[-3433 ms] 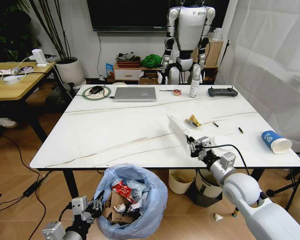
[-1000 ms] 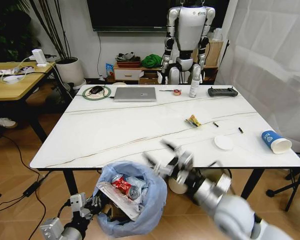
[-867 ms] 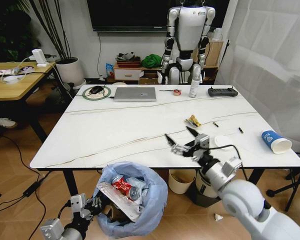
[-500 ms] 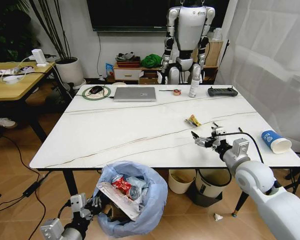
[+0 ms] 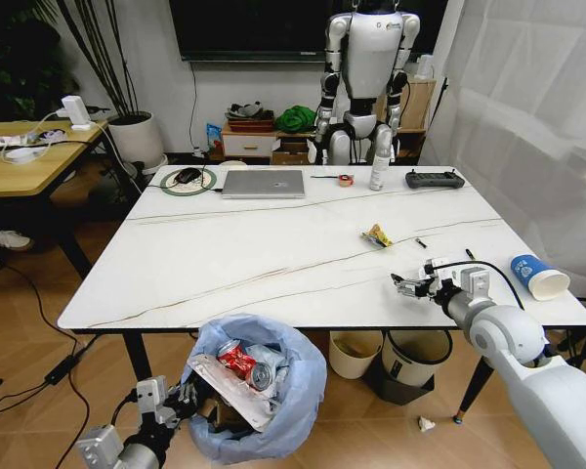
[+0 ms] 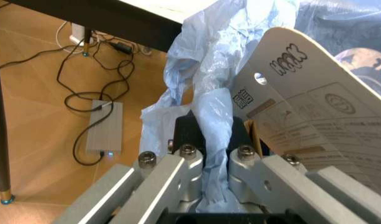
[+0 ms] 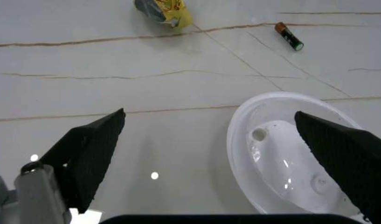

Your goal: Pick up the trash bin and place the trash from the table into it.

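Note:
The trash bin [image 5: 291, 408], lined with a blue bag, hangs below the table's [image 5: 225, 254] near edge. My left gripper [image 5: 173, 405] [image 6: 212, 136] is shut on the bag's rim. Inside lie a red can [image 5: 236, 362] and a white printed card [image 5: 225, 383] [image 6: 315, 107]. My right gripper [image 5: 413, 284] [image 7: 209, 156] hovers open low over the table's front right, its fingers [image 7: 84, 156] spread beside a white disc [image 7: 290, 158]. More trash lies nearby: a yellow wrapper [image 5: 376, 235] [image 7: 162, 10] and a blue-white paper cup [image 5: 539, 277].
Two small batteries [image 5: 422, 243] [image 5: 470, 254] lie past the disc. At the far edge sit a grey laptop [image 5: 264, 183], spray bottle [image 5: 379, 171], tape roll [image 5: 346, 180] and controller [image 5: 435, 179]. A cream bin [image 5: 355, 352] and a black-rimmed bin [image 5: 415, 352] stand under the table.
The right gripper carried the white card from the table and let it go into the bin, then swung back right over the table to the white disc. The left gripper kept its hold.

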Motion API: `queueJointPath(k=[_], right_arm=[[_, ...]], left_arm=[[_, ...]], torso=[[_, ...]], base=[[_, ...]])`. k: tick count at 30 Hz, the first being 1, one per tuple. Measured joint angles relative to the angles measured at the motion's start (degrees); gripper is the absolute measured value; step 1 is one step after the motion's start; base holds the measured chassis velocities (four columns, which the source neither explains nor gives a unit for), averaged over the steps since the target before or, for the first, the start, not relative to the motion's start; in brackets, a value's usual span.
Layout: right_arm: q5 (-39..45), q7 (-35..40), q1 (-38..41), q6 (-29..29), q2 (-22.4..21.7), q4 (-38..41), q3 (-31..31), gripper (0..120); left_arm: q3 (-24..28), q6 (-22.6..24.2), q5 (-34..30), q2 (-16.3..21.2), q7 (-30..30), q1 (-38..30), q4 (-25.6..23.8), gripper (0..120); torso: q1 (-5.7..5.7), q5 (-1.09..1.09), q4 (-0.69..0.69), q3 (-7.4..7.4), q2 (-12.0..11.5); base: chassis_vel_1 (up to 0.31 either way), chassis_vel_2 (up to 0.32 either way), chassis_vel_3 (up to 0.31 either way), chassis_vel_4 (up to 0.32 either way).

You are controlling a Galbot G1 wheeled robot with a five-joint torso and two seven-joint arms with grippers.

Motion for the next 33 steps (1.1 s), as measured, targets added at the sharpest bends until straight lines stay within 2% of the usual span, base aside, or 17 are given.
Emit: queueJointPath(k=[2,6,8,12,14,19,21,27,30,33], right_arm=[[0.1,0.1,0.1,0.0,0.0,-0.3,0.1,97],[0.2,0.7,0.5,0.0,0.0,-1.5,0.1,80],[0.3,0.8,0.5,0.1,0.0,-1.7,0.1,78],[0.7,0.8,0.4,0.1,-0.2,-2.3,0.2,60],[0.7,0.8,0.3,0.1,-0.2,-2.4,0.2,57],[0.7,0.8,0.1,0.1,-0.3,-2.5,0.3,33],[0.7,0.8,0.1,0.1,-0.3,-2.5,0.3,30],[1.1,0.7,-0.2,0.5,-0.3,-1.9,0.3,6],[1.4,0.1,-0.5,1.7,-0.3,-1.3,0.3,0],[3.5,-1.4,-1.6,5.6,-0.6,0.7,0.0,0]], left_arm=[[0.0,0.0,0.0,0.0,0.0,0.0,0.0,0],[0.0,0.0,-0.1,0.0,0.0,0.0,0.1,0],[0.0,0.0,-0.1,0.0,0.0,0.0,0.1,0],[0.0,0.0,-0.1,0.0,0.0,-0.1,0.1,0],[0.0,0.0,-0.1,0.0,0.0,-0.1,0.1,0],[0.0,0.0,-0.2,-0.1,-0.1,-0.1,0.0,0],[0.0,0.0,-0.2,-0.1,-0.1,-0.1,0.0,0],[0.0,0.0,-0.2,-0.2,-0.1,-0.1,-0.2,0],[0.0,0.0,-0.2,-0.3,-0.1,-0.1,-0.2,0],[0.2,0.0,-0.1,-0.4,-0.1,-0.1,-0.2,0]], torso=[[0.0,0.0,0.0,0.0,0.0],[0.0,0.0,0.0,0.0,0.0],[0.0,0.0,0.0,0.0,0.0],[0.0,0.0,0.0,0.0,0.0],[0.0,0.0,0.0,0.0,0.0],[0.0,-0.01,0.0,0.0,0.0],[0.0,-0.01,0.0,0.0,0.0],[0.0,-0.01,0.0,0.0,0.0],[0.0,0.0,0.0,0.0,0.0],[0.0,0.02,0.01,0.0,0.0]], base=[[0.0,0.0,0.0,0.0],[0.0,0.0,0.0,0.0],[0.0,0.0,0.0,0.0],[0.0,0.0,0.0,0.0],[0.0,0.0,0.0,0.0],[0.0,0.0,0.0,0.0],[0.0,0.0,0.0,0.0],[0.0,0.0,0.0,0.0],[0.0,0.0,0.0,0.0],[0.0,0.0,0.0,0.0]])
